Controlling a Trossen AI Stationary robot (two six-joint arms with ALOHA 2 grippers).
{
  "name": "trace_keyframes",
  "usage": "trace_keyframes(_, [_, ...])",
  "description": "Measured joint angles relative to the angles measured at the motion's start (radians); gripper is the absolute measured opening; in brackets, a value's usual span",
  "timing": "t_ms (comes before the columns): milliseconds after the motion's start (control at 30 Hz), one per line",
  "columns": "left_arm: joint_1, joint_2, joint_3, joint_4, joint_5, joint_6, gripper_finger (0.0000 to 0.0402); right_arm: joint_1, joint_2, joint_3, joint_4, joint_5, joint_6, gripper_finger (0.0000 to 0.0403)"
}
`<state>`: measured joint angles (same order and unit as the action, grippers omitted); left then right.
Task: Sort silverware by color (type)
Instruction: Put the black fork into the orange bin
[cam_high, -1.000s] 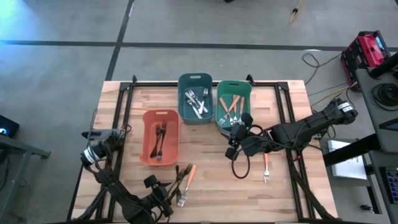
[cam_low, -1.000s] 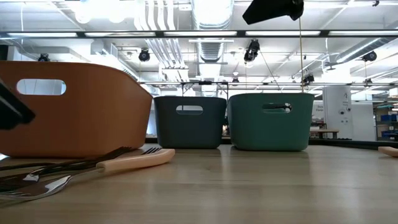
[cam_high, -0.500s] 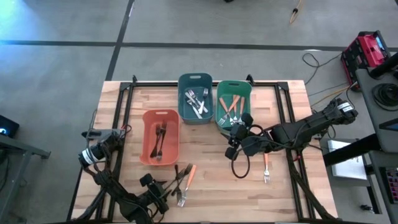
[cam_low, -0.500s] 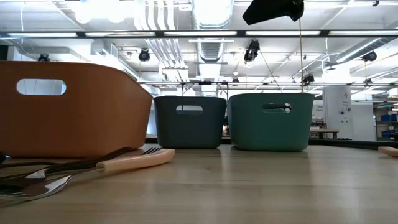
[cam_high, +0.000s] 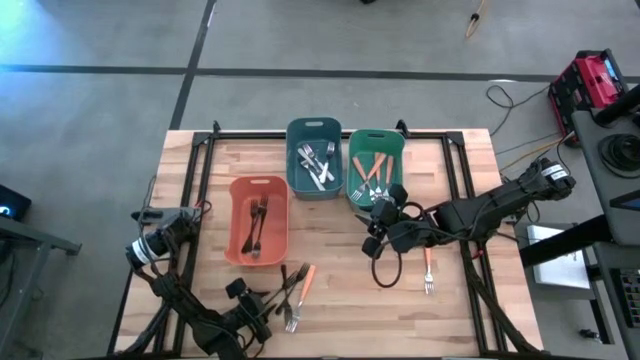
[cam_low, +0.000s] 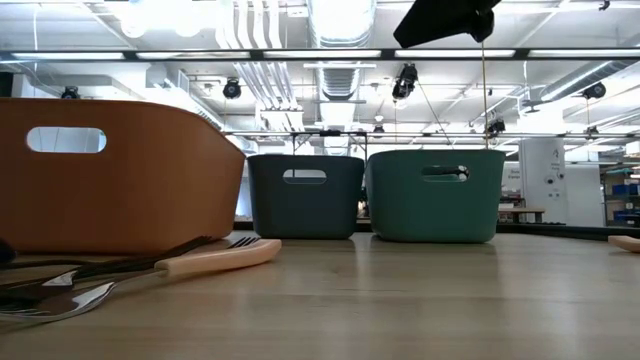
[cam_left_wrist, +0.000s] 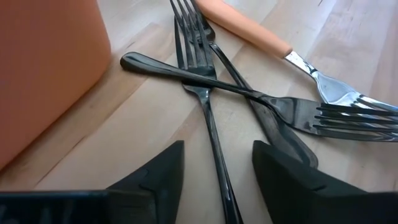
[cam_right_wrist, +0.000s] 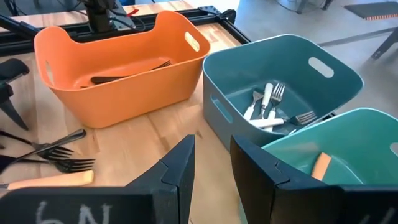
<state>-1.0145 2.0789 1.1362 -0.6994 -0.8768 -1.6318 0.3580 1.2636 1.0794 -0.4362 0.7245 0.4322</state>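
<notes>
Several dark forks (cam_left_wrist: 205, 93) lie crossed at lower centre of the high view beside the salmon bin (cam_high: 257, 220); the left gripper (cam_left_wrist: 217, 171) straddles one handle, jaws apart; the right gripper (cam_high: 383, 215), empty, slightly parted, hovers by the green bin (cam_high: 374, 178).

Both arms are dark and jointed, with black cables looping off them (each hand has two wedge-shaped fingers).

Low view: big salmon-orange plastic bin (cam_low: 120, 175) at left, dark blue bin (cam_low: 304, 195) and green bin (cam_low: 434, 194) farther back. Orange-handled utensil (cam_low: 215, 258) lies beside dark bronze forks (cam_low: 120, 266) on light wooden tabletop (cam_low: 420, 300). Silver utensil (cam_low: 60, 302) nearest.
</notes>
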Motion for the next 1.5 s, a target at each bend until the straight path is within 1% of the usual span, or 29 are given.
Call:
trace_keyframes(133, [0.001, 0.001, -0.005, -0.004, -0.003, 0.000, 0.0125, 0.000, 0.000, 0.000, 0.000, -0.001, 0.014, 0.0093])
trace_keyframes(400, [0.003, 0.002, -0.007, -0.020, -0.003, 0.003, 0.0019, 0.018, 0.000, 0.000, 0.000, -0.002, 0.014, 0.0093])
trace_keyframes(433, [0.003, 0.002, -0.007, -0.022, -0.003, 0.002, 0.0010, 0.018, 0.000, 0.000, 0.000, -0.001, 0.014, 0.0093])
trace_keyframes(667, [0.005, 0.002, 0.009, -0.038, 0.000, -0.009, 0.0004, 0.018, 0.000, 0.000, 0.000, -0.001, 0.014, 0.0093])
trace_keyframes(833, [0.005, -0.007, 0.025, -0.094, 0.026, -0.046, 0.0002, 0.018, 0.000, 0.000, 0.000, -0.001, 0.014, 0.0093])
trace_keyframes(1200, [0.008, -0.088, 0.026, -0.114, 0.111, -0.062, 0.0001, 0.020, 0.000, 0.000, 0.000, -0.026, 0.013, 0.0093])
trace_keyframes(1367, [0.009, -0.128, 0.026, -0.132, 0.118, -0.086, 0.0001, 0.022, 0.000, 0.000, 0.000, -0.026, 0.013, 0.0093])
trace_keyframes(1500, [0.012, -0.146, 0.026, -0.147, 0.143, -0.113, 0.0001, 0.022, 0.000, 0.000, 0.000, -0.026, 0.013, 0.0093])
